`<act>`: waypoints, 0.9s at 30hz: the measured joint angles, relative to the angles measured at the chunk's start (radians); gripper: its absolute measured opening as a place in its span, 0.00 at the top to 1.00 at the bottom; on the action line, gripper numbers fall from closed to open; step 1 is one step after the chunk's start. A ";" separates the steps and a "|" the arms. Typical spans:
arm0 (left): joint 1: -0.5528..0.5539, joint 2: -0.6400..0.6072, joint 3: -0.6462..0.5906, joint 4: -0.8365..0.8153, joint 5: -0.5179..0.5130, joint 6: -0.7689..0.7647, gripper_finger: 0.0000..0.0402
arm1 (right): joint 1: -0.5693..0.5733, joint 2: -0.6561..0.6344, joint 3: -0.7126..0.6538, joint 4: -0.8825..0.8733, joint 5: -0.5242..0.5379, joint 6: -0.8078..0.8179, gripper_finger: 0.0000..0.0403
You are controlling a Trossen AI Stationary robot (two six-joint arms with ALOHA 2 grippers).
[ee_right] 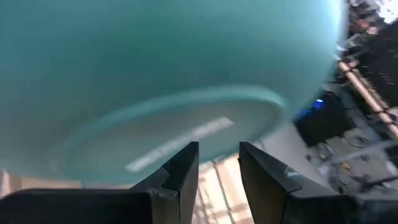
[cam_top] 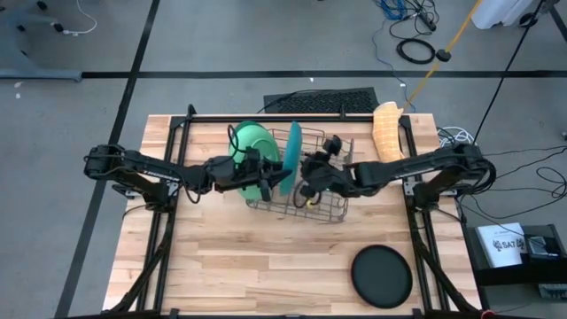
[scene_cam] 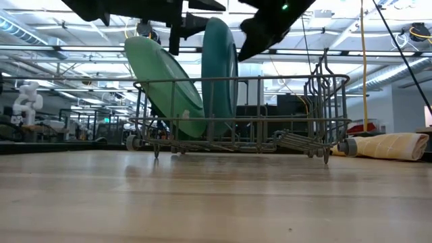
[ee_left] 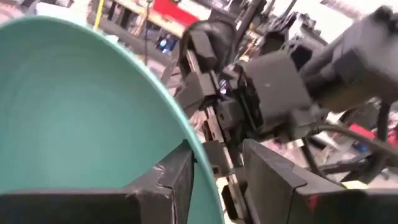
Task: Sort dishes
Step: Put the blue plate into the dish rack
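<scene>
The teal-green plate [cam_top: 293,151] stands on its edge in the grey wire rack [cam_top: 330,209], upright in the low view [scene_cam: 219,74]. The light-green plate [cam_top: 252,142] leans in the rack's left end [scene_cam: 165,81]. The small plate [cam_top: 382,276] lies flat near the table's front right, black face up. My left gripper [cam_top: 276,180] is open, with its fingers on either side of the teal plate's rim [ee_left: 202,158]. My right gripper [cam_top: 306,174] is open, close against the plate's other face [ee_right: 155,62]. My left gripper has the teal plate's rim [ee_left: 202,158] between its open fingers, coming level from the table's left. The rim lies close beside one finger [ee_left: 180,177]. I cannot tell whether it touches. The plate stands in the rack.
A rolled beige cloth [cam_top: 387,133] lies at the back right beside the rack, also in the low view [scene_cam: 388,145]. The rack's cutlery holder [scene_cam: 327,81] rises at its right end. Bare wood lies in front of the rack.
</scene>
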 joint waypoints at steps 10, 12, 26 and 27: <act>-0.009 -0.024 -0.002 -0.055 0.030 0.110 0.66 | -0.024 0.046 0.000 0.063 -0.072 -0.027 0.73; -0.012 -0.044 -0.001 -0.058 0.038 0.157 0.66 | -0.024 0.044 0.000 0.057 -0.074 -0.026 0.73; -0.021 -0.107 0.000 -0.255 -0.108 0.239 0.44 | -0.025 0.042 0.000 0.057 -0.103 -0.018 0.73; -0.021 -0.109 0.000 -0.255 -0.119 0.240 0.44 | -0.025 0.042 0.000 0.059 -0.103 -0.017 0.73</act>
